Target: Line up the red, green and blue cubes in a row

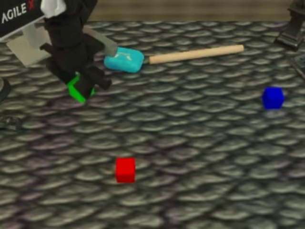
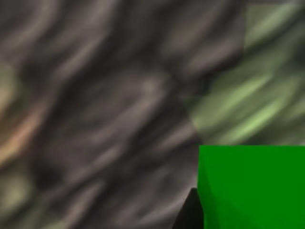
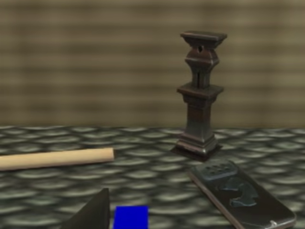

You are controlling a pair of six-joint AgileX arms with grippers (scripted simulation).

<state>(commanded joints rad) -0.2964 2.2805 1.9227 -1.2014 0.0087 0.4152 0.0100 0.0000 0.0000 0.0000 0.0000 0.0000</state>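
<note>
My left gripper (image 1: 82,88) is at the table's back left, shut on the green cube (image 1: 74,88). In the left wrist view the green cube (image 2: 252,186) fills one corner, with a dark finger (image 2: 190,214) against its side. The red cube (image 1: 125,170) lies alone near the front, left of centre. At the right side the blue cube (image 1: 273,97) rests on the table. My right arm stays out of the top view. Its wrist view shows one dark finger (image 3: 93,212) beside the blue cube (image 3: 131,217), set well off to the side with nothing against it.
A turquoise rounded block (image 1: 125,60) lies just right of my left gripper, with a separate wooden stick beside it. A dark pedestal (image 1: 293,28) stands at the back right corner. Beside the pedestal (image 3: 200,95) lies a flat dark slab (image 3: 243,195).
</note>
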